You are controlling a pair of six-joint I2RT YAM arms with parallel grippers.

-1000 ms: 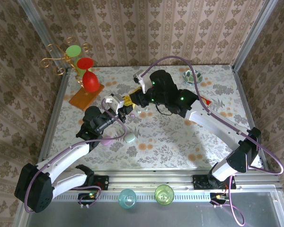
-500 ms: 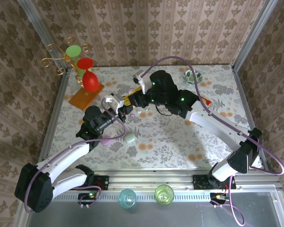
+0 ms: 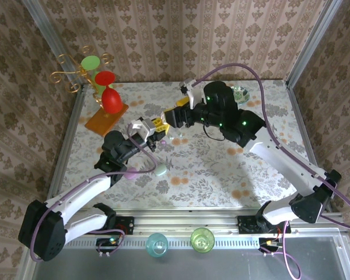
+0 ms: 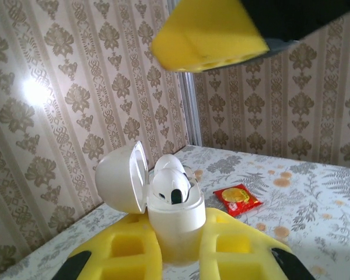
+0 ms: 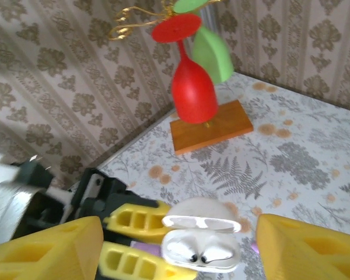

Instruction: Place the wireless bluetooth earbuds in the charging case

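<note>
Left wrist cam: my left claw (image 4: 176, 256) clamped tight on white case (image 4: 175, 220), lid (image 4: 123, 179) up, earbuds (image 4: 170, 188) seated inside; right claw (image 5: 181, 242) spread wide, empty, just above; red packet (image 4: 237, 198) print too blurred to read.

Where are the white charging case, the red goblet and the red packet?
white charging case (image 4: 176, 224), left wrist view, on its lower body.
red goblet (image 5: 193, 93), right wrist view, on its bowl.
red packet (image 4: 238, 199), left wrist view, at its middle.

There are 2 earbuds (image 4: 170, 188), 1 open case (image 4: 176, 224), 2 closed cases (image 3: 160, 170), 2 wine glasses (image 3: 111, 99), 2 cups (image 3: 202, 239), 1 red packet (image 4: 237, 199).
</note>
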